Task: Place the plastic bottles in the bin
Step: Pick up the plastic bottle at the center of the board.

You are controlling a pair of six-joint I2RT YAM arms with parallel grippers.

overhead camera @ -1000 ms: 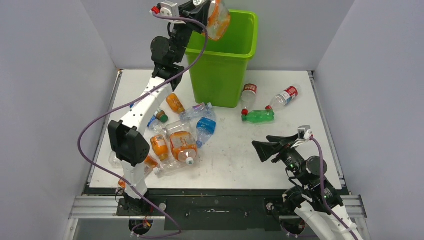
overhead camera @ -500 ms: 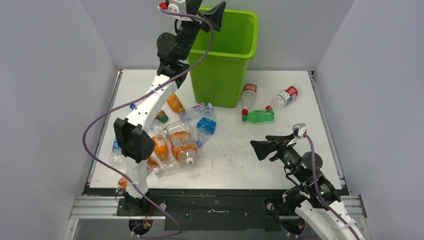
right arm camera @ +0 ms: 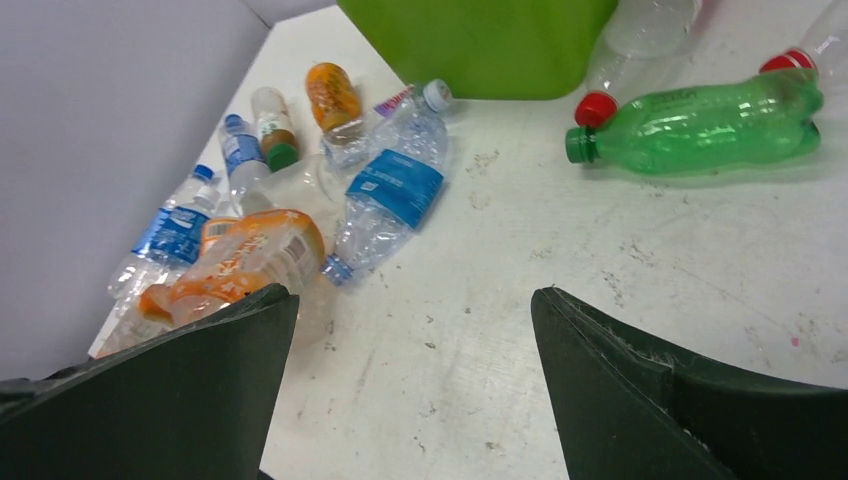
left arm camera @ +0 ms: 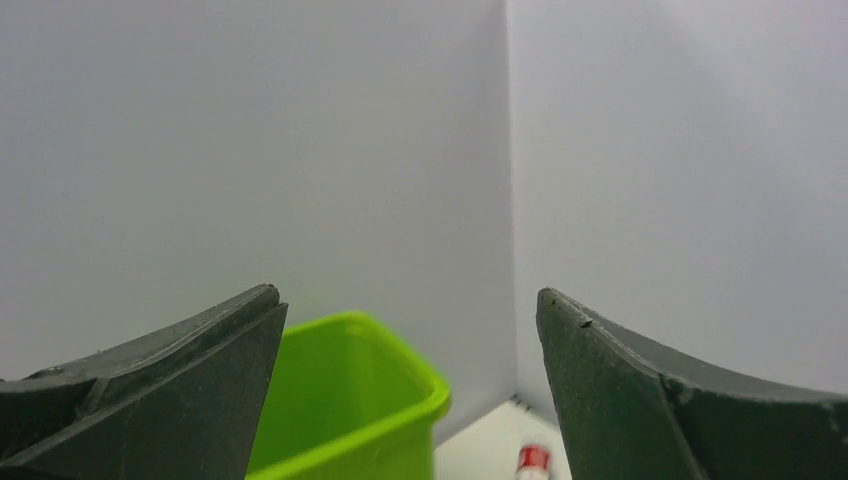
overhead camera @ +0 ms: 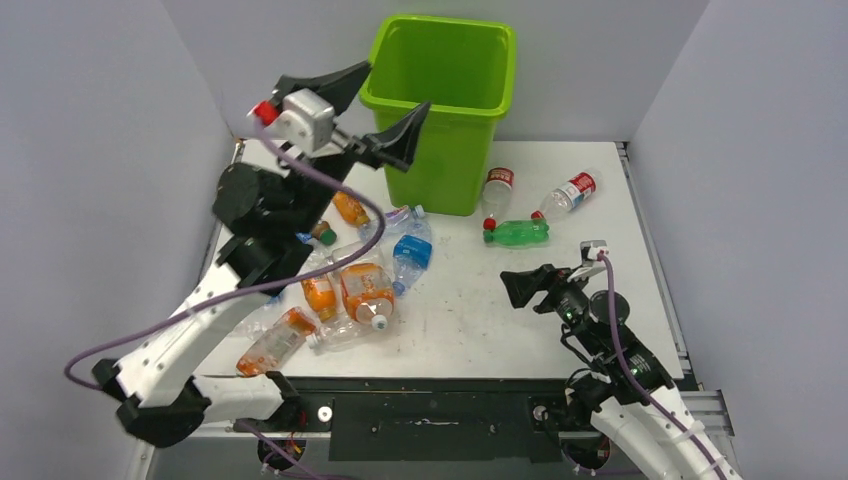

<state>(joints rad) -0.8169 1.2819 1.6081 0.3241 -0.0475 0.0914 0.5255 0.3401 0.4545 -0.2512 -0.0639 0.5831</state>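
The lime-green bin [overhead camera: 450, 110] stands at the back of the table, seen also in the left wrist view [left arm camera: 340, 400] and the right wrist view [right arm camera: 480, 40]. My left gripper [overhead camera: 398, 85] hangs open and empty in the air just left of the bin's rim [left arm camera: 407, 293]. A heap of plastic bottles lies left of centre: a large orange-labelled one [overhead camera: 365, 290] [right arm camera: 250, 255], a blue-labelled one [overhead camera: 410, 250] [right arm camera: 395, 185] and small orange ones [overhead camera: 350, 207]. A green bottle [overhead camera: 520, 232] [right arm camera: 700, 125] and two red-labelled ones [overhead camera: 497, 185] [overhead camera: 570, 193] lie right of the bin. My right gripper [overhead camera: 515, 288] [right arm camera: 412, 292] is open over bare table.
Grey walls close in the table on the left, back and right. A purple cable [overhead camera: 300, 170] loops from the left wrist along the arm. The left arm's elbow [overhead camera: 250, 200] hangs off the table's front left corner.
The left gripper opened over the bin and the orange-labelled bottle it held is gone from its jaws. That arm then swung back toward the front of the table. The right gripper edged slightly left.
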